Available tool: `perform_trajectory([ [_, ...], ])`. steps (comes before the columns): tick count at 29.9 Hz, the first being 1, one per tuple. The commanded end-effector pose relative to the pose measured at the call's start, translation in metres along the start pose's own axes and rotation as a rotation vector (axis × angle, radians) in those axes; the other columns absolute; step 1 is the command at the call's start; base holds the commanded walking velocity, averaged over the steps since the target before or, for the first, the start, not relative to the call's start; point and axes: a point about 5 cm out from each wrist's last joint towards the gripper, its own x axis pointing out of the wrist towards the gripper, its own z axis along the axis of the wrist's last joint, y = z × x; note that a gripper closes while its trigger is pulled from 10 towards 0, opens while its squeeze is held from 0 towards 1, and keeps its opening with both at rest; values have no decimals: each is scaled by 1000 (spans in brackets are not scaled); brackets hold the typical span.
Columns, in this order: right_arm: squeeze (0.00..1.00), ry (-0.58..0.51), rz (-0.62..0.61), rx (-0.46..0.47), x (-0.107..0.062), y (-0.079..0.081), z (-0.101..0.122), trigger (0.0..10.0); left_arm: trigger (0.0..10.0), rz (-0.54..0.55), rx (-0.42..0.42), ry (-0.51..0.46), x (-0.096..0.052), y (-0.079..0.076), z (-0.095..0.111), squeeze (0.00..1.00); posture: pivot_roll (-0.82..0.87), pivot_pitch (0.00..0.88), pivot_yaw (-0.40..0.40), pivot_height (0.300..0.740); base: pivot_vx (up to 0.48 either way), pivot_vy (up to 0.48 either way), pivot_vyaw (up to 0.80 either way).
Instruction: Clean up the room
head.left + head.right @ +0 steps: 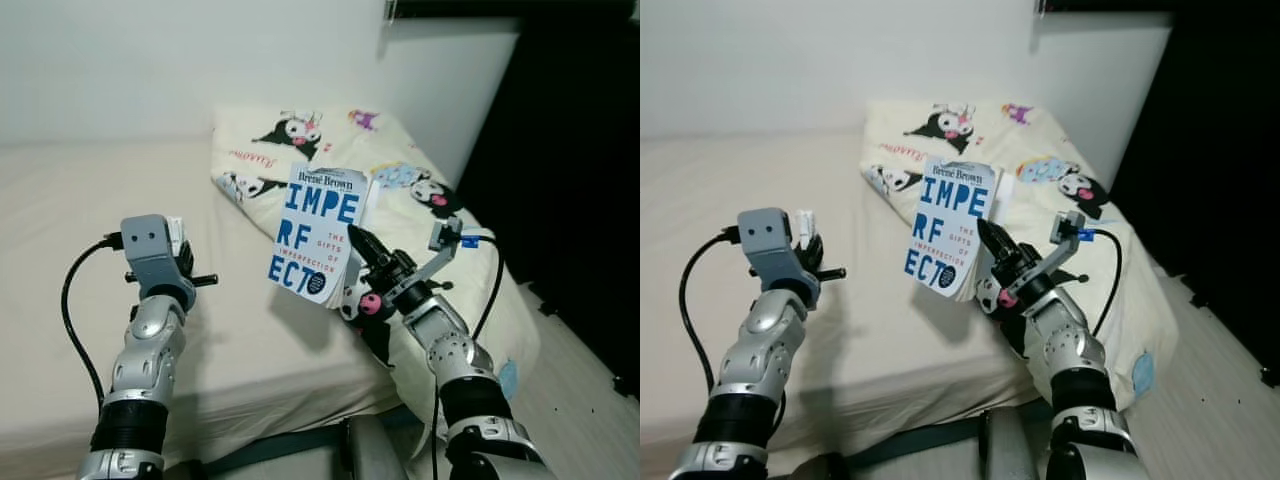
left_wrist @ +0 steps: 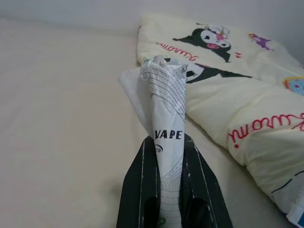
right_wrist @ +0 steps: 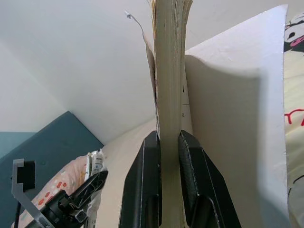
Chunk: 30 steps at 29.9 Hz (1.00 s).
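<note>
Book (image 1: 950,228) in right gripper (image 1: 990,250)

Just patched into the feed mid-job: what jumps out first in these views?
The white book with blue lettering, held upright above the bed's edge, clamped in the right pincer. Behind it a cream cartoon-print pillow lies at the bed's right end by the wall. The left pincer is raised over the mattress, shut on a crumpled white wrapper.
</note>
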Motion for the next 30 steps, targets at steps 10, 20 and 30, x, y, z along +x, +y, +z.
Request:
perform_trajectory([
  [10,0,-13,10,-22,0,3,2,0,10000,-21,29,46,-1,-6,-14,0,-91,0,-34,607,-115,0,0],
  [20,0,-5,8,-30,2,3,1,0,10000,-30,24,71,-3,-9,-22,0,-85,0,-36,642,-142,0,0],
  [30,0,0,6,-36,3,4,-1,0,10000,-34,50,87,-3,-11,-28,0,-86,0,-35,682,-144,0,0],
])
